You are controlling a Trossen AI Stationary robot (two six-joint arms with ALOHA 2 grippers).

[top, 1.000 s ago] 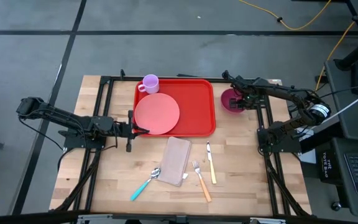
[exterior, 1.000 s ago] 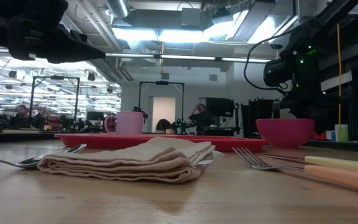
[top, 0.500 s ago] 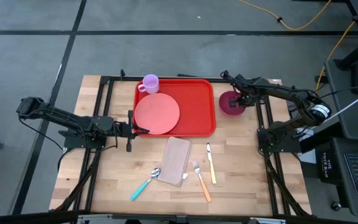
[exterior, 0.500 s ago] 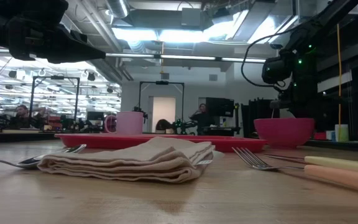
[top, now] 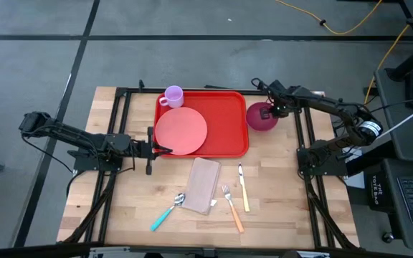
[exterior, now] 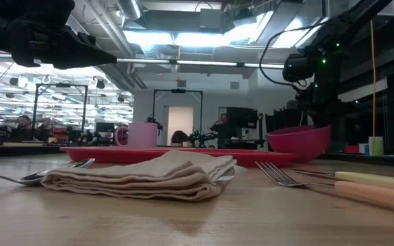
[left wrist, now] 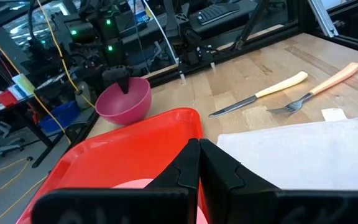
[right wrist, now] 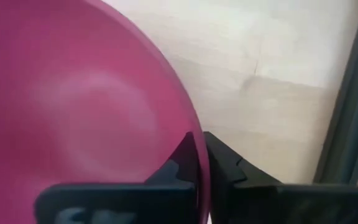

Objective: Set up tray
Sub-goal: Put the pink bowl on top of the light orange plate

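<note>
Magenta bowl (top: 262, 117) pinched by its rim in your right gripper (top: 273, 112), lifted and tilted just off the red tray's (top: 228, 129) right edge.

Your tray lies at the table's far middle, carrying a pink plate (top: 181, 131) and a lilac mug (top: 172, 96). Your left gripper (top: 165, 150) rests with fingers together at the tray's left rim. A folded napkin (top: 203, 185), spoon (top: 168, 211), fork (top: 231, 207) and knife (top: 243, 186) lie on the wood nearer you.
</note>
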